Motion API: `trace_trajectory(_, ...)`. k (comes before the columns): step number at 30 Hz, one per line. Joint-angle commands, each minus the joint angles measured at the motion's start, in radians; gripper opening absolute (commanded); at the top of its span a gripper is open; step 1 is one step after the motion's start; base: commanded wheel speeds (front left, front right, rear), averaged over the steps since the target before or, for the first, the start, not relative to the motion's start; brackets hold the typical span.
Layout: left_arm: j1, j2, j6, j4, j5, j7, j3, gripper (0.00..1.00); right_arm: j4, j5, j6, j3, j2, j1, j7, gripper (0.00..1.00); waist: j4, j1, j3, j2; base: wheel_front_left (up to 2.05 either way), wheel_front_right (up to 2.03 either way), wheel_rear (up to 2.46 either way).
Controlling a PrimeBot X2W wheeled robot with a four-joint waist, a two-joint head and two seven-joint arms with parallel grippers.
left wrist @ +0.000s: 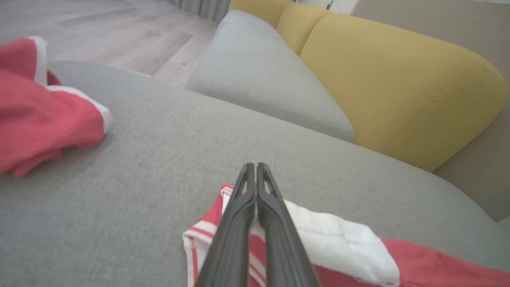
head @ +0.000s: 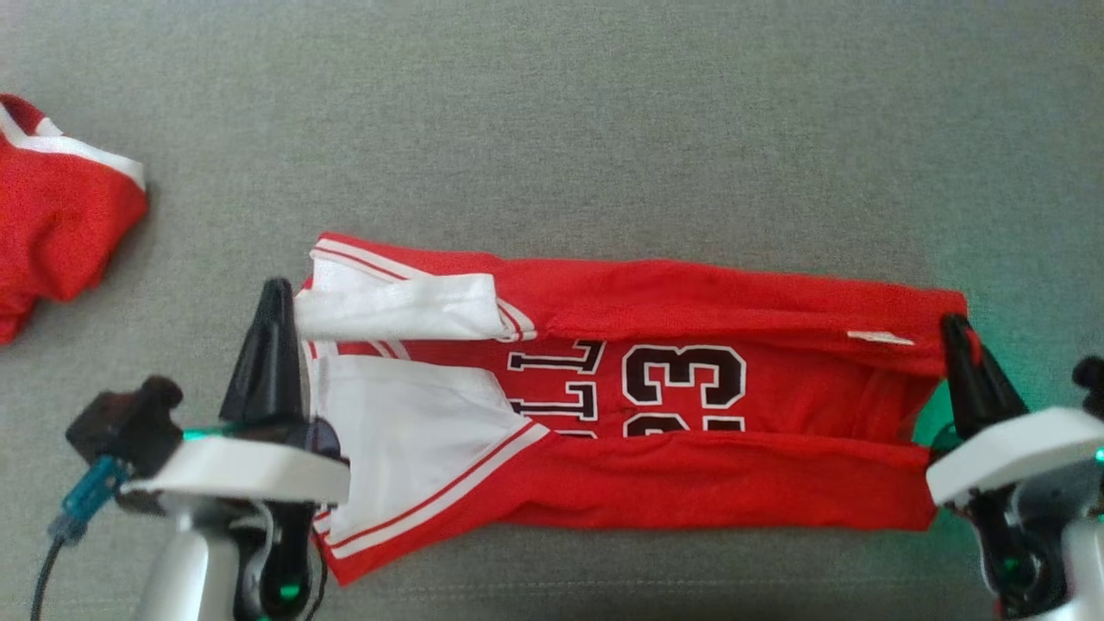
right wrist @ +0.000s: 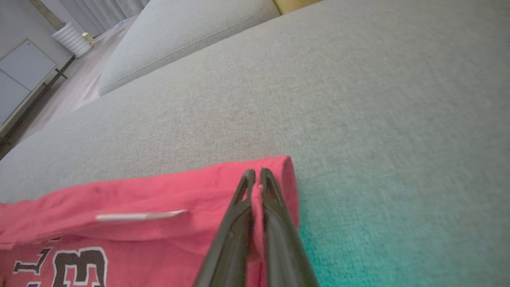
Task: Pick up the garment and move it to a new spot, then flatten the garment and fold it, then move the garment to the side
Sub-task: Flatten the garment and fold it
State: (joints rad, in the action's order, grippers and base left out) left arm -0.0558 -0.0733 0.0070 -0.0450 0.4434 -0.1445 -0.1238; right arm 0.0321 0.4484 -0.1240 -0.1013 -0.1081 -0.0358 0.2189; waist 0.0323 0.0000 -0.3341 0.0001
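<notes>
A red jersey (head: pixel 690 483) with white trim and a black "23" lies lengthwise on the grey sofa cushion (head: pixel 552 129), its two long sides folded in toward the middle. My left gripper (head: pixel 276 293) is shut at the jersey's white-trimmed left end, and in the left wrist view a sliver of white cloth (left wrist: pixel 334 243) sits between the fingers of that gripper (left wrist: pixel 255 167). My right gripper (head: pixel 952 326) is shut on the jersey's right end, with a pinch of red cloth (right wrist: pixel 159 191) showing between its fingers (right wrist: pixel 255 173).
A second red garment (head: pixel 52 233) with white trim lies crumpled at the cushion's far left, also seen as a red heap (left wrist: pixel 40 119). Beyond are another grey cushion (left wrist: pixel 263 75), a yellow backrest (left wrist: pixel 398 79) and wooden floor (left wrist: pixel 99 32).
</notes>
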Motion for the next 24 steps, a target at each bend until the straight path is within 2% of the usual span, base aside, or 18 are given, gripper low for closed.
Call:
trace_trajectory(1, 0.008, -0.007, 0.008, -0.048, 0.009, 0.015, 0.032, 0.0, -0.041, -0.006, -0.007, 0.01, 0.002, 0.018, -0.01, 0.0, 0.002, 0.0, 0.008, -0.0001, 0.0, 0.0, 0.0)
trace_trajectory(7, 0.088, -0.01, 0.036, -0.041, 0.016, 0.059, 0.028, 0.0, -0.046, -0.01, -0.007, -0.009, 0.026, 0.076, -0.012, 0.0, 0.002, 0.0, 0.028, -0.0001, 0.0, 0.0, 0.0)
trace_trajectory(14, 0.134, -0.011, 0.048, 0.016, 0.037, 0.088, 0.026, 0.0, -0.015, -0.027, -0.007, 0.004, 0.038, 0.099, -0.014, 0.0, -0.005, 0.0, 0.046, -0.0001, 0.0, 0.0, 0.0)
trace_trajectory(15, 0.14, -0.01, 0.051, 0.025, 0.039, 0.093, 0.023, 0.0, -0.003, -0.022, -0.007, 0.005, 0.04, 0.101, -0.011, 0.2, -0.005, 0.0, 0.05, -0.0001, 0.0, 0.0, 0.0)
trace_trajectory(16, 0.145, -0.008, 0.056, 0.034, 0.04, 0.097, 0.02, 0.0, 0.007, -0.021, -0.007, 0.006, 0.042, 0.103, -0.012, 0.49, -0.004, 0.0, 0.053, -0.0001, 0.0, 0.0, 0.0)
trace_trajectory(17, 0.148, -0.006, 0.059, 0.042, 0.044, 0.099, 0.018, 0.12, 0.016, -0.022, -0.007, 0.008, 0.044, 0.105, -0.015, 1.0, -0.003, 0.0, 0.057, -0.0001, 0.0, 0.0, 0.0)
trace_trajectory(18, 0.151, -0.006, 0.062, 0.051, 0.045, 0.102, 0.015, 0.41, 0.023, -0.022, -0.007, 0.009, 0.045, 0.108, -0.018, 1.0, -0.003, 0.0, 0.059, -0.0001, 0.0, 0.0, 0.0)
trace_trajectory(19, 0.153, -0.007, 0.067, 0.064, 0.04, 0.107, 0.012, 0.98, 0.025, -0.022, -0.007, 0.011, 0.047, 0.11, -0.029, 1.0, -0.002, 0.0, 0.062, -0.0001, 0.0, 0.0, 0.0)
trace_trajectory(24, 0.153, -0.014, 0.088, 0.084, -0.003, 0.058, 0.007, 1.0, 0.014, -0.046, -0.007, 0.031, 0.049, 0.119, -0.096, 1.0, -0.006, 0.0, 0.079, -0.0001, 0.0, 0.0, 0.0)
